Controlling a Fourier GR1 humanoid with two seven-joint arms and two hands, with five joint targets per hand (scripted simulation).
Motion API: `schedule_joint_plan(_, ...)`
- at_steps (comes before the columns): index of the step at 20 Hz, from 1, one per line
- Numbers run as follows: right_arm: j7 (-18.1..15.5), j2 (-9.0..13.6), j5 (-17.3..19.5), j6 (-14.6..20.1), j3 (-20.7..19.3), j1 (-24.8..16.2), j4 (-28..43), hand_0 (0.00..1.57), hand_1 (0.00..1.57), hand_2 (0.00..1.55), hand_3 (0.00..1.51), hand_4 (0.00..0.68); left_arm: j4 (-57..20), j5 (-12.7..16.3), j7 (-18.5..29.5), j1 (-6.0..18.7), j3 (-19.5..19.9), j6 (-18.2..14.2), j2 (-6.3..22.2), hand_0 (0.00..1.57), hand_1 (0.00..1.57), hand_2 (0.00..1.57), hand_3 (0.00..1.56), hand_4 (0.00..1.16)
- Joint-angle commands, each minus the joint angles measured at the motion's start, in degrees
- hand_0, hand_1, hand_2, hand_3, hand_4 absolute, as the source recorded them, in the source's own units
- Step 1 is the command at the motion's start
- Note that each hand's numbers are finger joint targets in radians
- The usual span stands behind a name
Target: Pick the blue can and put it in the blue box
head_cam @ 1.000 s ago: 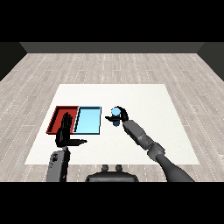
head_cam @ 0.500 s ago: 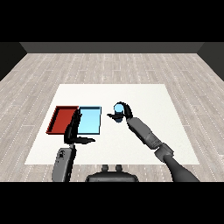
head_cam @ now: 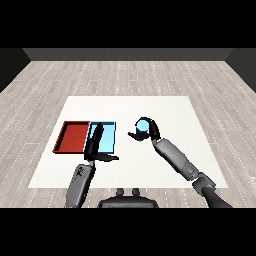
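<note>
The blue can (head_cam: pixel 144 126) is held off the table, right of the trays, with my right hand (head_cam: pixel 148 132) curled round it. The light blue tray (head_cam: pixel 107 138) lies left of the can, beside the red tray (head_cam: pixel 73 137). My left hand (head_cam: pixel 95 143) hovers with straight fingers over the blue tray's left part and near edge, thumb pointing right, hiding part of that tray.
The white table (head_cam: pixel 165 110) stretches behind and to the right of the trays. A grey plank floor (head_cam: pixel 125 75) surrounds it. My right forearm (head_cam: pixel 177 160) slants in from the lower right.
My right hand has lifted the blue can a little higher and further from the blue tray. My left hand has risen and moved right, from the red tray's side to over the blue tray.
</note>
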State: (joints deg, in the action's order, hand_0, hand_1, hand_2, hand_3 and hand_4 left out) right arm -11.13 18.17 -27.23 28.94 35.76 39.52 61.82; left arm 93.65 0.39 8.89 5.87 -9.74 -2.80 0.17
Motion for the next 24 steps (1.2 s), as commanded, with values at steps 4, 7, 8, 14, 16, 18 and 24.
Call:
schedule_joint_plan(4, 7.33, -1.82, 8.28, 3.88, 0.35, -4.27, 11.94, 1.50, 1.50, 1.47, 1.40, 0.590, -4.86, 1.41, -1.97, 6.06, -4.76, -4.60, -0.17, 0.00, 0.00, 0.00, 0.00, 0.00)
schedule_joint_plan(7, 11.64, -2.13, 12.61, 6.47, 0.29, -4.74, 18.15, 1.51, 1.51, 1.47, 1.40, 0.611, -6.11, 1.48, 0.38, 4.44, -2.91, -1.39, -0.17, 0.00, 0.00, 0.00, 0.00, 0.00)
schedule_joint_plan(8, 8.77, -1.19, 11.68, 3.02, -2.02, -7.08, 15.97, 1.50, 1.50, 1.46, 1.39, 0.611, -10.80, 2.43, 3.06, 7.36, -9.50, -8.97, -0.17, 0.00, 0.00, 0.00, 0.00, 0.00)
schedule_joint_plan(14, 16.06, -2.68, 17.49, 1.59, -5.38, -4.17, 20.71, 1.47, 1.47, 1.44, 1.38, 0.581, -10.99, 5.58, 3.69, 5.97, -11.14, -8.90, -0.17, 0.00, 0.00, 0.00, 0.00, 0.00)
schedule_joint_plan(16, 15.87, -1.88, 19.23, 1.11, -5.89, -8.12, 24.60, 1.45, 1.45, 1.44, 1.37, 0.588, -6.20, 4.41, 3.53, 1.83, -14.37, -9.77, -0.17, 0.00, 0.00, 0.00, 0.00, 0.00)
schedule_joint_plan(18, 12.34, -4.47, 19.52, -2.72, -9.97, -6.36, 17.14, 1.46, 1.46, 1.44, 1.38, 0.587, -8.72, 2.92, 3.72, 3.13, -11.28, -7.09, -0.13, 0.00, 0.00, 0.00, 0.00, 0.00)
schedule_joint_plan(24, 19.77, -5.39, 26.01, -5.05, -10.72, -9.56, 26.75, 1.45, 1.45, 1.44, 1.38, 0.586, -10.48, 5.38, 2.63, 6.94, -13.32, -10.40, -0.17, 0.00, 0.00, 0.00, 0.00, 0.00)
